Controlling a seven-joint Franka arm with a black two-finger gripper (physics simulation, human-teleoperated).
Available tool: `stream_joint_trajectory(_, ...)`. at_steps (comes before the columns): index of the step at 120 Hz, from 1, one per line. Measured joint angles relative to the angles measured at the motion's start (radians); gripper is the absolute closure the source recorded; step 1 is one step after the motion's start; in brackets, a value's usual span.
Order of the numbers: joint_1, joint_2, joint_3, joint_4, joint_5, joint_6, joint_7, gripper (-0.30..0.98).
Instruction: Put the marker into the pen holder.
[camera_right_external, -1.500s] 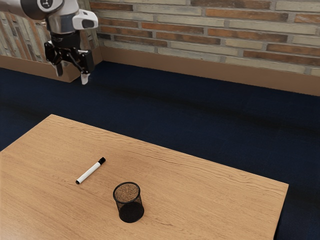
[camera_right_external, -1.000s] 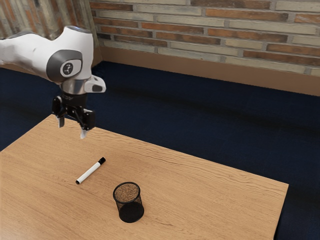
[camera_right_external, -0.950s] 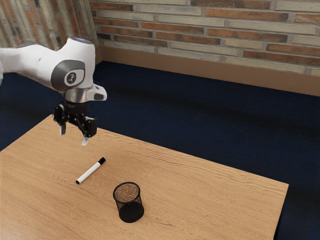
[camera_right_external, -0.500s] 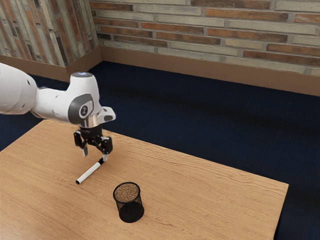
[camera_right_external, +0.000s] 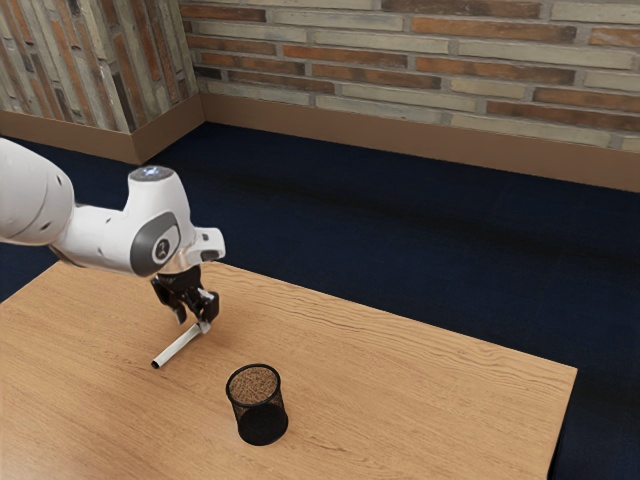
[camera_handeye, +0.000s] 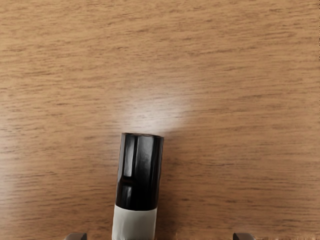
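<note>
Low over the table at the marker's black-capped end, my gripper (camera_right_external: 193, 322) is open in the exterior view. The white marker (camera_right_external: 177, 349) lies flat, its bare white barrel slanting away from under the hand. In the wrist view the marker (camera_handeye: 139, 175) shows its black cap and the start of its white barrel. The tips of my gripper (camera_handeye: 160, 236) stand wide apart at that view's lower edge, with the barrel between them, nearer one tip. The black mesh pen holder (camera_right_external: 259, 412) stands upright, apart from the marker.
The wooden table (camera_right_external: 420, 400) extends past the pen holder toward the exterior view's right, ending at an edge above the dark blue floor (camera_right_external: 400, 240). A brick wall (camera_right_external: 420, 70) rises behind.
My hand has come down from high above the floor at the exterior view's upper left to the marker's capped end, tilting and turning lately. Marker and pen holder have not moved.
</note>
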Motion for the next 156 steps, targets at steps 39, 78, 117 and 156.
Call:
stream_joint_trajectory(39,0.000,-0.001,0.000,-0.036,-0.034,0.023,0.079,0.37)
stream_joint_trajectory(78,0.017,0.000,0.002,-0.033,-0.041,0.028,0.125,0.41)
stream_joint_trajectory(117,0.029,0.018,0.001,-0.028,-0.043,0.029,0.151,0.43)
stream_joint_trajectory(156,0.028,0.045,-0.002,0.004,-0.043,0.029,0.165,0.44)
